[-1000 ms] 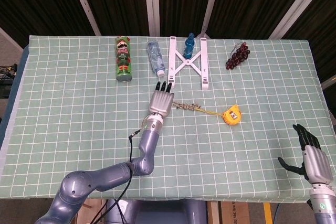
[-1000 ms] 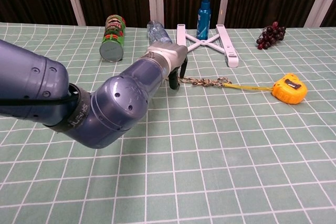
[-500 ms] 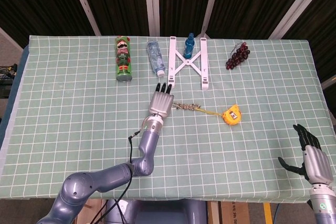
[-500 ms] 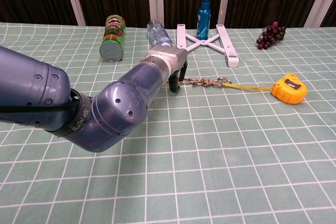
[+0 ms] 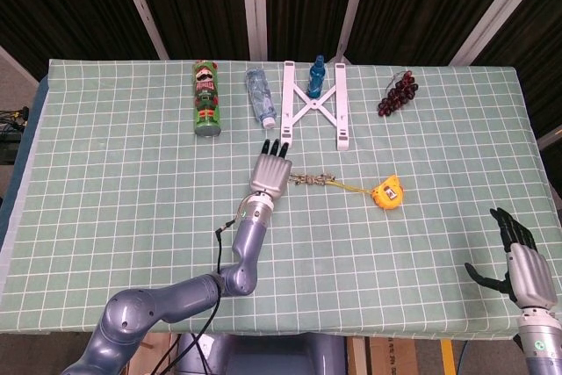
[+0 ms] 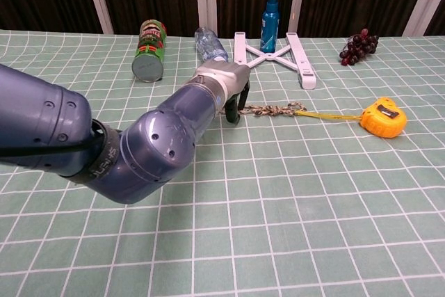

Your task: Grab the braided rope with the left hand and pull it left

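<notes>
Left arm lies stretched across the green checked table (image 5: 105,217), forearm filling the left part of the chest view. Over the last second it has barely shifted: the left hand (image 5: 271,170) has settled a touch nearer the near end of the braided rope (image 5: 314,180), and its dark fingertips (image 6: 235,115) now point down onto the cloth right at that end, where earlier they stood slightly off it. The rope itself has not moved; it lies flat between the hand and the yellow tape measure (image 5: 385,191), with a thin yellow cord running from its far end to the measure. Reading: the reach looks finished and the grasp is only starting, no pull to the left yet. Left hand: from the head view the fingers run forward, close together; from the chest view they curl downward at the rope's end. Whether they have actually pinched the braid I cannot tell, since the wrist hides the contact. Right hand (image 5: 523,261) waits at the near right corner of the table, well apart from everything, fingers spread and holding nothing. Along the far edge: green printed can (image 5: 205,98), clear water bottle (image 5: 261,95), white folding stand (image 5: 315,105), blue spray bottle (image 5: 317,70), bunch of dark grapes (image 5: 398,94).
</notes>
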You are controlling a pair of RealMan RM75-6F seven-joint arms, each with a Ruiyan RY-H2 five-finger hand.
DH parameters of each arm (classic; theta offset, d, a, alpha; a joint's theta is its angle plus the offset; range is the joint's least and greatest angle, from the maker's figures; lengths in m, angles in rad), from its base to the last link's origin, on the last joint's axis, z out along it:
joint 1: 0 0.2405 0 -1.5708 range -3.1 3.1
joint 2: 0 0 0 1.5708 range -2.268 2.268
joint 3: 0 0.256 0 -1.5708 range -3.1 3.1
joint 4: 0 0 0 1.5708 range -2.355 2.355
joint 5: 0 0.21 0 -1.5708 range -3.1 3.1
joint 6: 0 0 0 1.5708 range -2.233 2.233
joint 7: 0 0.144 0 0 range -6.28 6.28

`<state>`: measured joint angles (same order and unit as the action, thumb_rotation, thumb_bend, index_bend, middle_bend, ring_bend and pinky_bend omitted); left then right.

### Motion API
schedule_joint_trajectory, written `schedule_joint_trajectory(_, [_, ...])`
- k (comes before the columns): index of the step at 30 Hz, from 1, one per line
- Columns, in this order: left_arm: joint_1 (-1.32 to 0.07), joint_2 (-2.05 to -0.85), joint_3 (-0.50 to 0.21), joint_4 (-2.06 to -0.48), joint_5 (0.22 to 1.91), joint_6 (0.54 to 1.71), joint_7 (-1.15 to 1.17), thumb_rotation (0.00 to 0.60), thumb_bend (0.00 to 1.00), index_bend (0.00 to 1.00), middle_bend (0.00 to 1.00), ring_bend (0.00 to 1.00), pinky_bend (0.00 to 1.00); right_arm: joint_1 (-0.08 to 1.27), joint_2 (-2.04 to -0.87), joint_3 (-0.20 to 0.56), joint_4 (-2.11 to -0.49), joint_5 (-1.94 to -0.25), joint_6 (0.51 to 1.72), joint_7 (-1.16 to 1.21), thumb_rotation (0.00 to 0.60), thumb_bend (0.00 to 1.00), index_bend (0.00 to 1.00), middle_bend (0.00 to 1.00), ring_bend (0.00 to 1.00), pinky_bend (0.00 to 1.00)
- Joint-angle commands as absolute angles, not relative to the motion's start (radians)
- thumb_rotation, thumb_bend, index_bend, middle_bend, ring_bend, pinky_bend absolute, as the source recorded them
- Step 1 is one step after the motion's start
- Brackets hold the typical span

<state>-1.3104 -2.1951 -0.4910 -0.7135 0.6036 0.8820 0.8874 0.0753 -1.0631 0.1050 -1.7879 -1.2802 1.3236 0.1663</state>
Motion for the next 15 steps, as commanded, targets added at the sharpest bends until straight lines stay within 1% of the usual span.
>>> schedule_joint_trajectory(1, [-1.308, -2.198, -0.491, -0.709, 0.605, 0.882, 0.887, 0.600, 0.47, 0.57, 0.07, 0.00, 0.00, 0.075, -1.063, 0.105, -1.788, -1.280, 1.323, 0.167, 0.600, 0.27, 0.00, 0.00, 0.00, 0.00])
schedule_joint_trajectory(7, [-1.303, -2.200, -0.490, -0.705, 0.614, 0.882, 0.880, 0.600, 0.50, 0.58, 0.08, 0.00, 0.00, 0.075, -1.062, 0.106, -1.788, -1.276, 1.321, 0.168, 0.600, 0.27, 0.00, 0.00, 0.00, 0.00])
schedule_joint_trajectory(15, [-1.299, -2.192, -0.491, -0.721, 0.633, 0.889, 0.869, 0.600, 0.52, 0.58, 0.08, 0.00, 0.00, 0.076, -1.062, 0.105, -1.789, -1.277, 1.321, 0.166, 0.600, 0.27, 0.00, 0.00, 0.00, 0.00])
